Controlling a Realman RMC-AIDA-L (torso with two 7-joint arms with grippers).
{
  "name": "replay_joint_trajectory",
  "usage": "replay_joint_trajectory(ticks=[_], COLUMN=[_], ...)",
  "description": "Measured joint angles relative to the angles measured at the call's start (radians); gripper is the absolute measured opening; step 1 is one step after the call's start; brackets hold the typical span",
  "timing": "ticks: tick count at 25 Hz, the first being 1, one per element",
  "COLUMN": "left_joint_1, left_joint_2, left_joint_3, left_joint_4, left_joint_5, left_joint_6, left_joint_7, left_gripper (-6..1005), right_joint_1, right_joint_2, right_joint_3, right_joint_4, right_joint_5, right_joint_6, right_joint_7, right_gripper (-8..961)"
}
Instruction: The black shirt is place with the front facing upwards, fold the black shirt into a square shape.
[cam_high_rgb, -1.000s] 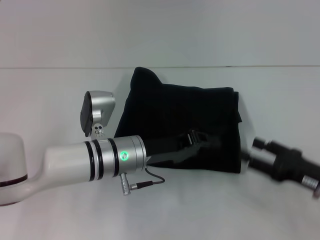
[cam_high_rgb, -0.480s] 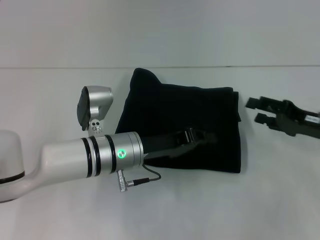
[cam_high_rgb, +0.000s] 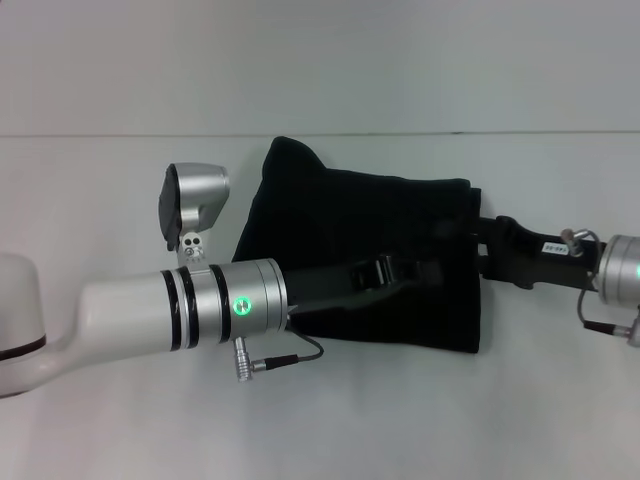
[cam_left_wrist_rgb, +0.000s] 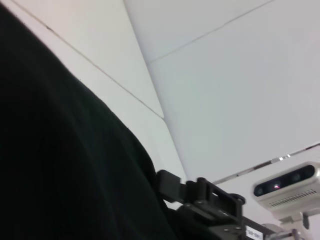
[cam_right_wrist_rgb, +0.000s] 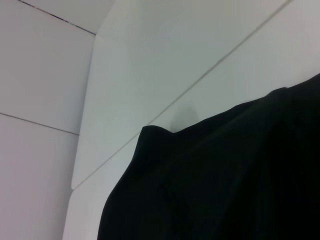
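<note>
The black shirt (cam_high_rgb: 350, 220) lies folded into a rough rectangle on the white table (cam_high_rgb: 110, 170), with one corner sticking up at the far left. No lettering or neck label shows. My left gripper (cam_high_rgb: 425, 272) reaches across the shirt's front part, black on black, low over the cloth. My right gripper (cam_high_rgb: 480, 247) is at the shirt's right edge with its jaws spread at the cloth's border. It also shows in the left wrist view (cam_left_wrist_rgb: 167, 184) beside the shirt (cam_left_wrist_rgb: 60, 165). The right wrist view shows only shirt (cam_right_wrist_rgb: 225, 185), table and pale walls.
My left arm's silver wrist (cam_high_rgb: 230, 310), with a green light and a dangling cable plug (cam_high_rgb: 265, 368), crosses the table's front left. The table's back edge (cam_high_rgb: 130, 135) meets a pale wall. My right wrist camera (cam_left_wrist_rgb: 285, 187) shows in the left wrist view.
My right gripper swung from the front right up and then left, reaching the shirt's right edge. My left arm shifted only slightly. The shirt has not moved.
</note>
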Motion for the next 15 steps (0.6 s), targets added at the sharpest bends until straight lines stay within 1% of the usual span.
replay_joint_trajectory(ticks=[7, 15], left_joint_1=[-0.007, -0.006], left_joint_2=[-0.001, -0.002], left_joint_3=[0.015, 0.017], left_joint_4=[0.001, 0.001], left_joint_5=[0.005, 0.005], left_joint_6=[0.025, 0.039], left_joint_7=[0.013, 0.023], left_gripper=[89, 94], right_joint_1=[0.002, 0.001], right_joint_2=[0.024, 0.052], right_joint_3=[0.009, 0.010], right_joint_4=[0.000, -0.014], right_joint_5=[0.048, 0.064], right_joint_6=[0.028, 0.059], right_joint_7=[-0.010, -0.033], right_gripper=[678, 674])
